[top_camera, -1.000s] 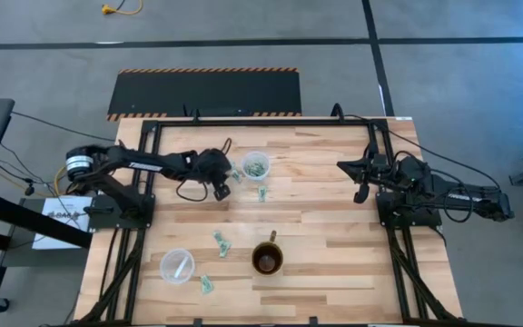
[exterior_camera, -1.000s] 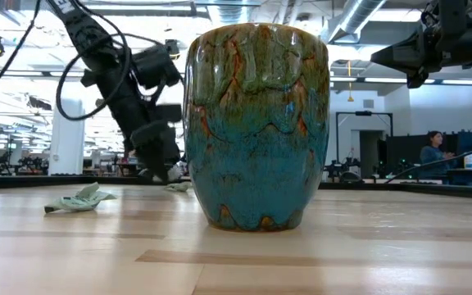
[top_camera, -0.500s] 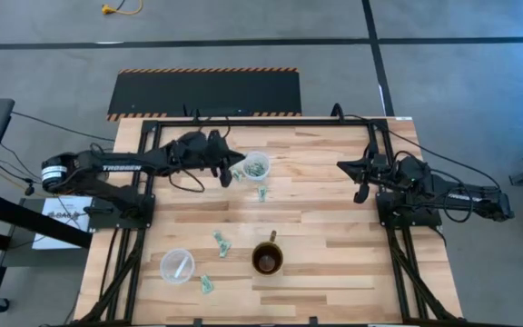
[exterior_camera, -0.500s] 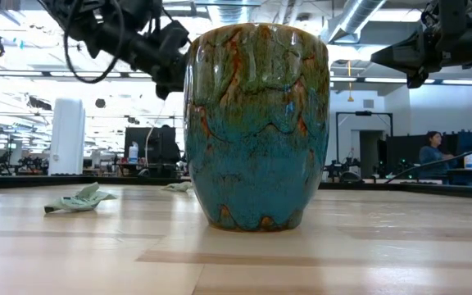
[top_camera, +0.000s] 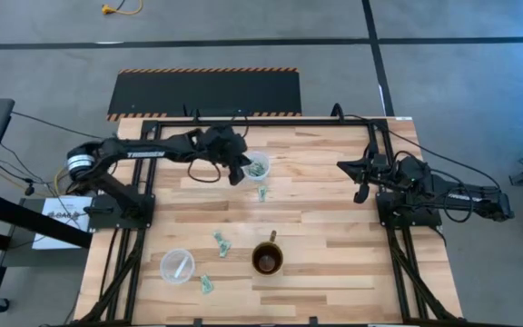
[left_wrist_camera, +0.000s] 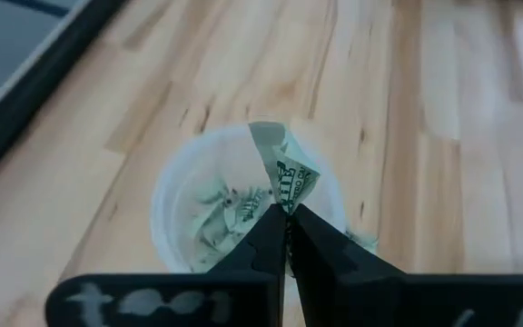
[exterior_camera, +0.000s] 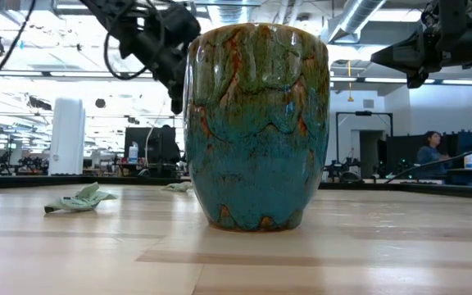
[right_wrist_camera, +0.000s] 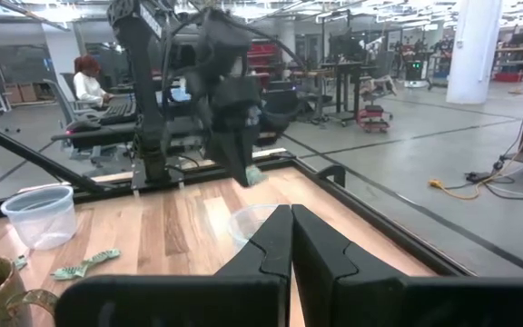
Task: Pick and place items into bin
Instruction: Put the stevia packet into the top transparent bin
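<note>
My left gripper (left_wrist_camera: pixel 286 216) is shut on one pale green-and-white crumpled piece (left_wrist_camera: pixel 286 173), raised over the clear plastic cup (top_camera: pixel 256 165) near the table's far edge. That cup (left_wrist_camera: pixel 182 211) holds several more such pieces. In the right wrist view the left gripper (right_wrist_camera: pixel 243 168) hangs above the cup (right_wrist_camera: pixel 248 224) with the piece (right_wrist_camera: pixel 255 175) at its tips. Loose pieces (top_camera: pixel 220 241) lie flat on the table beside the cup (top_camera: pixel 261 193), left of the mug and near the front edge (top_camera: pixel 205 284). My right gripper (right_wrist_camera: pixel 290 222) is shut, raised at the table's right side (top_camera: pixel 360 179). My left gripper pinches the crumpled piece by its lower end (left_wrist_camera: pixel 285 202) between the two fingertips. The fingers come from above, slanting down toward the cup. The piece is lifted clear and sticks out beyond the tips, over the cup's mouth.
A glazed mug (top_camera: pixel 267 259) stands near the table's front middle and fills the low view (exterior_camera: pixel 256 123). A second clear cup (top_camera: pixel 177 265) stands at the front left. A black frame (top_camera: pixel 261 121) borders the table. People sit in the room beyond (exterior_camera: pixel 431 152).
My left gripper rose from the table surface left of the cup, carrying the piece, then moved right toward the cup and now hangs over its rim. The piece was lifted clear of the table.
</note>
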You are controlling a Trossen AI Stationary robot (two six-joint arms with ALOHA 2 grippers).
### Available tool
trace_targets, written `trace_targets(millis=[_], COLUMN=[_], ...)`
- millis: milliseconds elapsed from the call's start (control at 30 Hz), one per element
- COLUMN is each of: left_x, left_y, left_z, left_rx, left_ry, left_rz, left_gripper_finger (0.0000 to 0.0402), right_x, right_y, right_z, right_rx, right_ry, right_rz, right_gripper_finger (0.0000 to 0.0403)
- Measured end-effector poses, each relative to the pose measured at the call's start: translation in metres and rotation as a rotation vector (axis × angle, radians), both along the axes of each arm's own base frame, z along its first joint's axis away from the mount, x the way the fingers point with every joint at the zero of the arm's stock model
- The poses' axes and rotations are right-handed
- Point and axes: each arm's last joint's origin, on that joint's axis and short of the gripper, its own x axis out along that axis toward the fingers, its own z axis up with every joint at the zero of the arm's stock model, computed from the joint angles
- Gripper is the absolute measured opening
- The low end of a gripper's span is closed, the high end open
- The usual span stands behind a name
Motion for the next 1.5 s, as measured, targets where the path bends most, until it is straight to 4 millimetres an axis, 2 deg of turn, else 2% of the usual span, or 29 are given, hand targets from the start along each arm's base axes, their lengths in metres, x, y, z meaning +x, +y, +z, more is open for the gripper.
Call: trace_targets(millis=[200,433,567,767,967,1100,1200,1300,1500], left_x=[0.016,0.019,0.019,0.019,0.007,-0.007,-0.017,-0.029,-0.055], left_y=[0.007,0.008,0.008,0.008,0.006,0.003,0.002,0.007,0.024], left_z=[-0.016,-0.022,-0.022,-0.021,-0.002,0.013,0.016,0.009,-0.024], left_rx=[-0.021,-0.012,-0.02,-0.005,0.075,0.132,0.14,0.117,0.057], left_ry=[0.096,0.118,0.112,0.113,0.118,0.153,0.202,0.252,0.333], left_rz=[-0.014,-0.01,-0.032,-0.048,-0.025,0.027,0.057,0.089,0.144], left_gripper_finger=[0.0002,0.0017,0.004,0.0097,0.0132,0.0139,0.0139,0.0139,0.0139], right_x=[0.0,0.0,0.0,0.0,0.0,0.0,0.0,0.0,0.0], right_y=[0.0,0.0,0.0,0.0,0.0,0.0,0.0,0.0,0.0], right_z=[0.0,0.0,0.0,0.0,0.0,0.0,0.0,0.0,0.0], right_rx=[0.0,0.0,0.0,0.0,0.0,0.0,0.0,0.0,0.0], right_ry=[0.0,0.0,0.0,0.0,0.0,0.0,0.0,0.0,0.0], right_rz=[0.0,0.0,0.0,0.0,0.0,0.0,0.0,0.0,0.0], right_gripper_finger=[0.0,0.0,0.0,0.0,0.0,0.0,0.0,0.0,0.0])
